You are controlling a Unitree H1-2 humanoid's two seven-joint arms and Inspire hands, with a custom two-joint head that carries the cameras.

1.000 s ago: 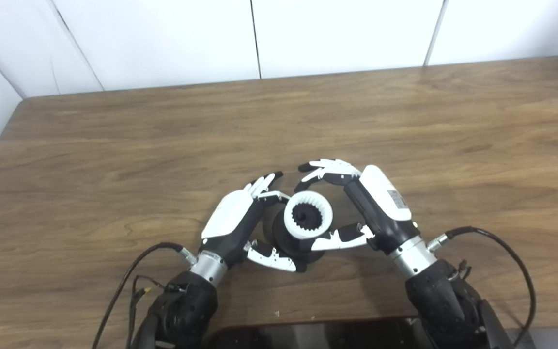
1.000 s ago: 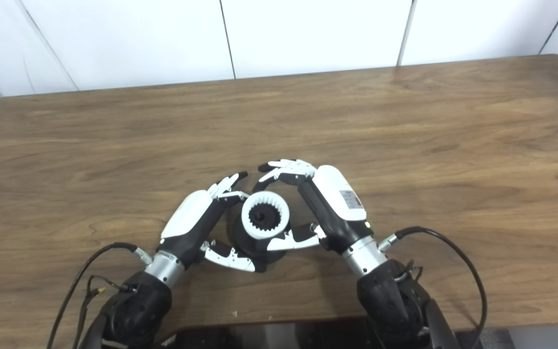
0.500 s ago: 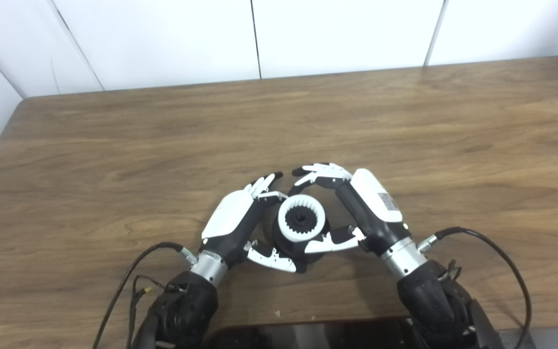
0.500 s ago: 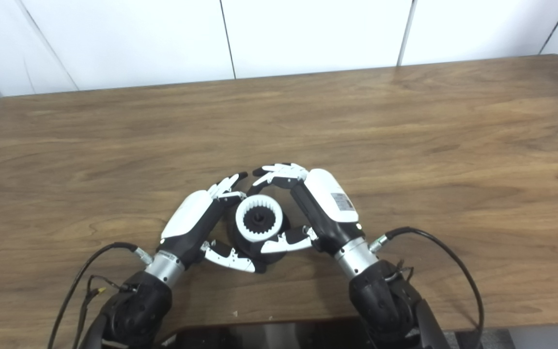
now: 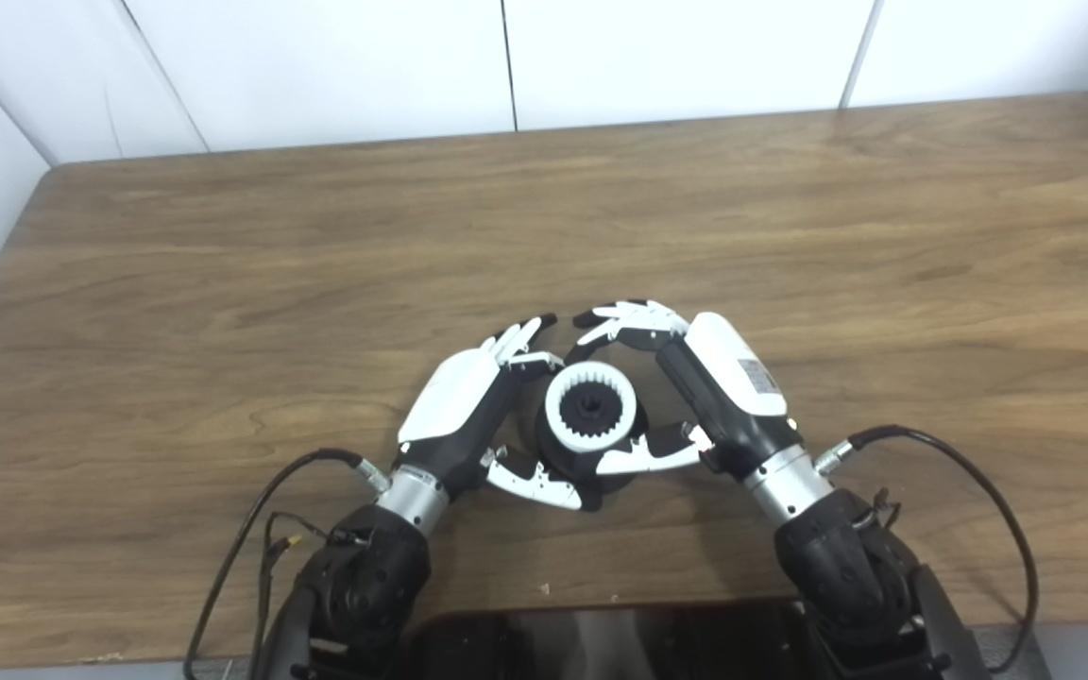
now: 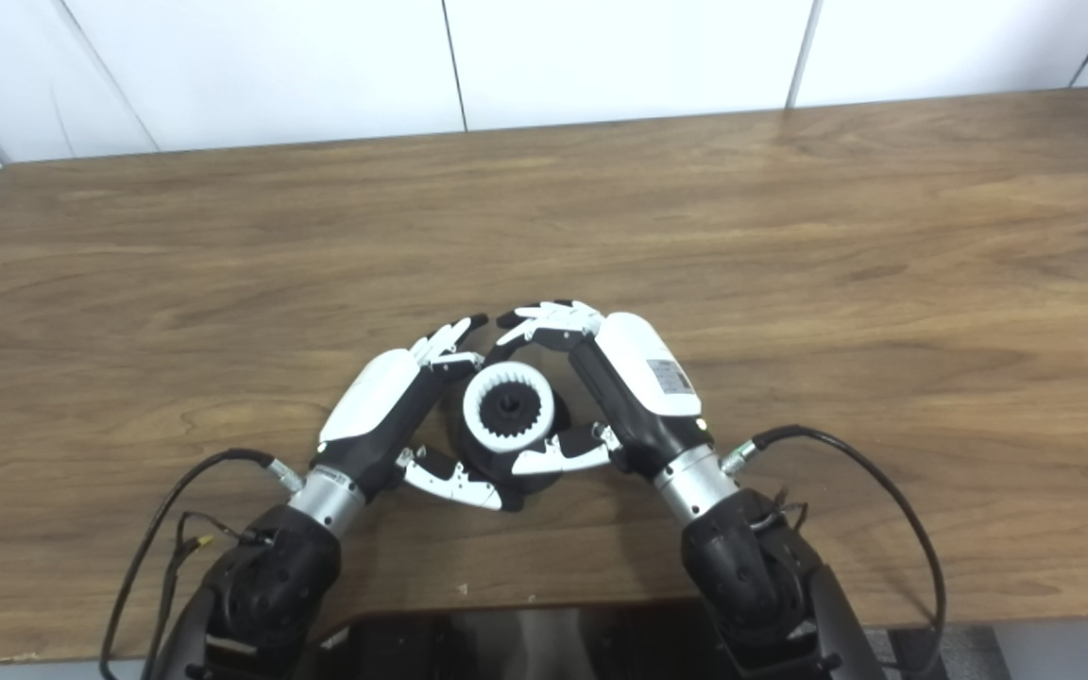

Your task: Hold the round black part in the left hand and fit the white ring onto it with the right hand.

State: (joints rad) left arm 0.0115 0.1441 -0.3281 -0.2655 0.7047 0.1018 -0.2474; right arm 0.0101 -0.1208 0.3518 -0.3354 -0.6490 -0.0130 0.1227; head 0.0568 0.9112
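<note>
The round black part point(image 5: 560, 463) stands on the wooden table point(image 5: 317, 255) near its front edge. My left hand point(image 5: 454, 406) is cupped open round it, fingers along its left side and thumb under its front. The white toothed ring point(image 5: 558, 417) lies on top of the black part, whose black toothed hub shows through the ring's middle. My right hand point(image 5: 723, 387) is shut on the ring, fingers curled round its far side and thumb against its near right rim. The same shows in the right eye view, with the ring point(image 6: 480, 416) between both hands.
Cables point(image 5: 978, 472) loop from both wrists over the table's front. A dark glossy panel point(image 5: 601, 642) lies along the bottom edge. White wall panels point(image 5: 317, 66) stand behind the table's far edge.
My right hand has moved left and down with the white ring, which now sits centred on the black part. The left hand has kept its place. The camera has tilted slightly.
</note>
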